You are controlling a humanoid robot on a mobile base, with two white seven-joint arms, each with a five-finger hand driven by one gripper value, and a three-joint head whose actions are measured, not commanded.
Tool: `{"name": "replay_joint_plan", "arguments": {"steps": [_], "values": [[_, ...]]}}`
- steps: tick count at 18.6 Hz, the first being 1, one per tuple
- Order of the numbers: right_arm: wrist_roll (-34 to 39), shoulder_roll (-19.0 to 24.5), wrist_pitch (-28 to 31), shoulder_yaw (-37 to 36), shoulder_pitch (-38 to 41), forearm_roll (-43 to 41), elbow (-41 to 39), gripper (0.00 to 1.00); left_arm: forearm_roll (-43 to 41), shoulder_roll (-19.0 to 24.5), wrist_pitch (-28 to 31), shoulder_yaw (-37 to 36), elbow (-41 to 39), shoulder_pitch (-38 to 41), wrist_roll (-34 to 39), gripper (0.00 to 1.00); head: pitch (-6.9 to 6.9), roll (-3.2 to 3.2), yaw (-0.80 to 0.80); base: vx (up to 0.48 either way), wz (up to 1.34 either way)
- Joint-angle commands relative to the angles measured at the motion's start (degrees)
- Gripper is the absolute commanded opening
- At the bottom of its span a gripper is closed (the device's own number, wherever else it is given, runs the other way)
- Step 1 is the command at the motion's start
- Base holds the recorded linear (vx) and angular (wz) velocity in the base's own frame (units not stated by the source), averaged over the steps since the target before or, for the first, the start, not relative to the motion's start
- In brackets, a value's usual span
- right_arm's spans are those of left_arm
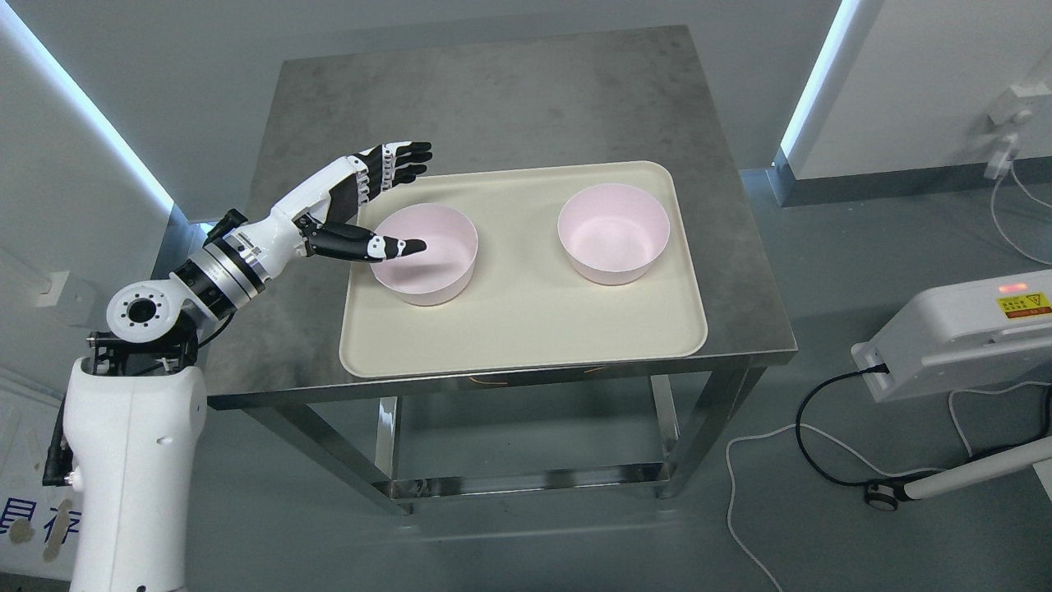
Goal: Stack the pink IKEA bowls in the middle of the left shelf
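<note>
Bowls sat apart on a cream tray [526, 337] on the steel tabletop [493, 90]: one pink bowl [431, 267] at the tray's left, another pink bowl [612, 234] at its right (both upright). Left hand [386, 201] hovered spread and grasping nothing, thumb over the nearer bowl's rim, fingers [403, 160] beyond it.

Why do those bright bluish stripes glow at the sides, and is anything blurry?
Head view: the glowing light strips overexpose, blooming bluish-white; the grey steel table shows dull mottled sheen; the two pink bowls stay sharp with soft shadows; the white wall fitting looks smeared.
</note>
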Motion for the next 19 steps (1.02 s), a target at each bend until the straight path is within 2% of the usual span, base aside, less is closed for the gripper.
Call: {"name": "replay_joint_plan", "arguments": {"steps": [1,4,10,15,19], "values": [[0.0,-1.0,0.0,-0.3,0.0,-0.1,-1.0,1.00,-5.4,-2.3,0.4,-4.2,2.3,-0.5,-0.2,0.82,0.00,0.00,0.00,0.000,0.00],[0.0,-1.0,0.0,-0.3,0.0,-0.1,-1.0,1.00,-7.0,-3.2,0.4,-3.8,2.7,-0.8,0.0,0.72,0.00,0.00,0.00,0.000,0.00],[0.0,-1.0,0.0,-0.3,0.0,-0.1,-1.0,1.00,-13.5,-4.9,-0.4,-4.0,2.8,-2.4,0.4,0.66,0.00,0.00,0.00,0.000,0.00],[0.0,-1.0,0.0,-0.3,0.0,-0.1,-1.0,1.00,-21.7,-5.1,-6.3,-4.2,5.1,-5.0,0.4,0.64,0.00,0.00,0.00,0.000,0.00],[0.0,-1.0,0.0,-0.3,0.0,-0.1,-1.0,1.00,-23.8,-5.1,-10.7,-4.4,5.7,-5.7,0.3,0.53,0.00,0.00,0.00,0.000,0.00]]}}
